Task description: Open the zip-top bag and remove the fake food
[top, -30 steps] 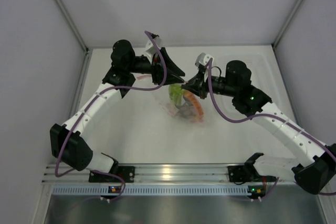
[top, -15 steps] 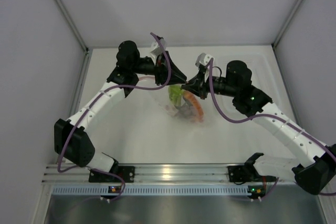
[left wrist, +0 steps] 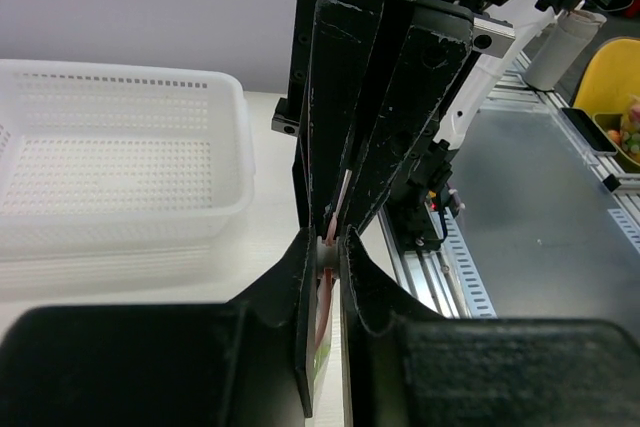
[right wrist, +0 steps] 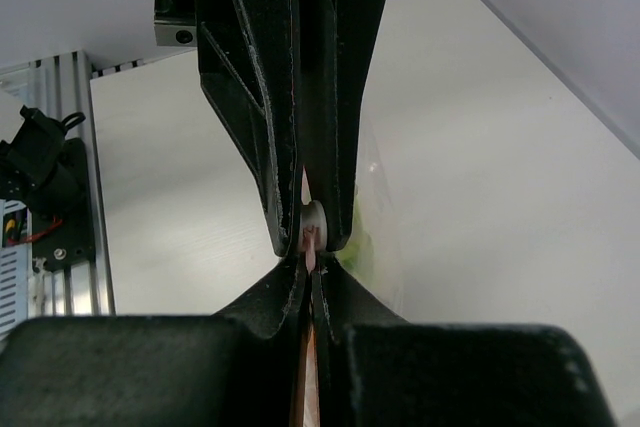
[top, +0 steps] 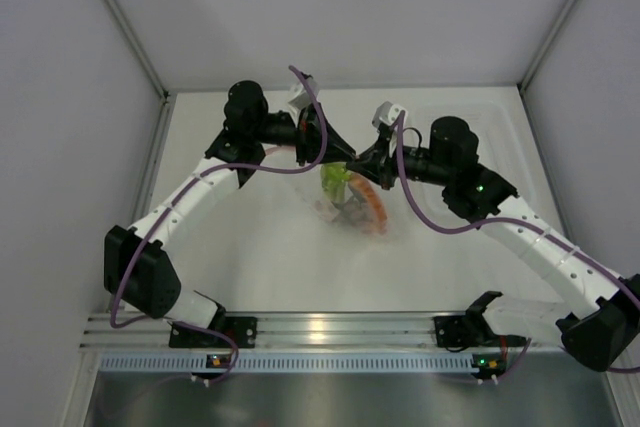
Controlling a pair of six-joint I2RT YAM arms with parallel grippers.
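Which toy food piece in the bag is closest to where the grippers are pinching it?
The yellow-green leek stalk, beside the pinch on the zip-top bag; the orange slice lies farther off.

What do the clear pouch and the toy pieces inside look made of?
Small clear zip-top bag: thin, glossy, see-through plastic film; contents show through it. Orange toy slice and yellow-green toy stalk: opaque, bright, probably moulded plastic; too small to confirm.

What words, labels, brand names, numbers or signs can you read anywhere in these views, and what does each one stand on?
None: no text can be read in any view.
The zip-top bag, the left claw, the right claw and the white basket show no print, label or number.
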